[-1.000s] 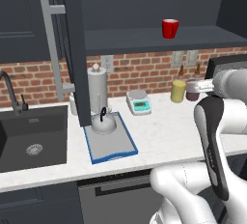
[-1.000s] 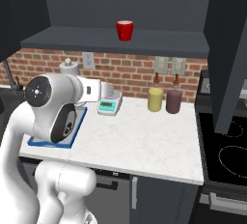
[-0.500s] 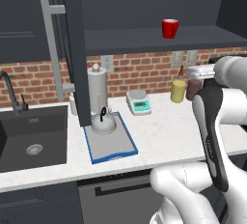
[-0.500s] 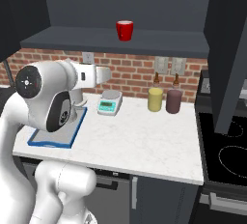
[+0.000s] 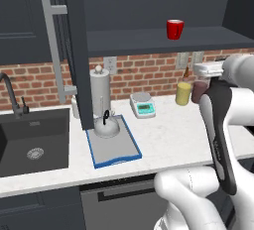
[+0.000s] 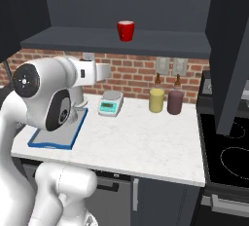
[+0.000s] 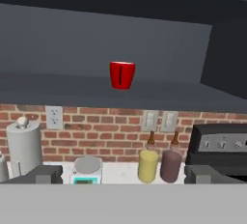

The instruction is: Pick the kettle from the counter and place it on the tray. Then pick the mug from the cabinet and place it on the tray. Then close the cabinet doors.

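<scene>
Kettle (image 5: 106,126) sits on the tray (image 5: 117,150) by the sink, so we judge step one done and the mug (image 7: 121,75) next; it stands upright on the open cabinet (image 6: 112,42) shelf, dead ahead in our hand view. Our gripper (image 7: 123,175) has its jaws spread wide, empty, well short of the shelf. We need to rise and reach forward until the fingers straddle that red cup.
</scene>
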### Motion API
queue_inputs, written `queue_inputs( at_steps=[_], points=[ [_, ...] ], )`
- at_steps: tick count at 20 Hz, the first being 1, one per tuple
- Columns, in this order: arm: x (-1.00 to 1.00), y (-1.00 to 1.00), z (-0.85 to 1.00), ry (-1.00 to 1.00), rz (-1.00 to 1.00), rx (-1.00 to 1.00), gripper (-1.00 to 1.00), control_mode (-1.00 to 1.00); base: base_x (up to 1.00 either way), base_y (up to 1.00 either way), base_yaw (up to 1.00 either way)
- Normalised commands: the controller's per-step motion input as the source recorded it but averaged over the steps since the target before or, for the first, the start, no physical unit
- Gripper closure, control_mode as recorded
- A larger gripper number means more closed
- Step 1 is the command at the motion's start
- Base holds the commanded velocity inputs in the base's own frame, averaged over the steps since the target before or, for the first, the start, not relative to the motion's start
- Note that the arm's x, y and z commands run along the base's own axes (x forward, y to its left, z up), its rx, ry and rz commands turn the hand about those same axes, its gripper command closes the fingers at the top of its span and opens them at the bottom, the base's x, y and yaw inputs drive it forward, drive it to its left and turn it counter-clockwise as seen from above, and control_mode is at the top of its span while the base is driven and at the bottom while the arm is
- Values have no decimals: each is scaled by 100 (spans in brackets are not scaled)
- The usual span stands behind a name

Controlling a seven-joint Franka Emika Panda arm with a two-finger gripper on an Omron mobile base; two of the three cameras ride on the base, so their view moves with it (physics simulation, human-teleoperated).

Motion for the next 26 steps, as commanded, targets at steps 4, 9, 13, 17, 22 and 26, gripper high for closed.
queue_inputs(
  at_steps=[4,9,13,17,22,26],
  points=[
    [0,8,44,-16,0,5,-100,-100,0,0,0],
    [15,49,38,-9,0,0,-100,-100,0,0,0],
    [35,22,9,0,0,0,-100,-100,0,0,0],
    [41,-1,4,0,0,0,-100,-100,0,0,0],
    [41,-2,10,0,-2,0,-100,-100,0,0,0],
    [48,0,5,0,0,0,-100,-100,0,0,0]
  ],
)
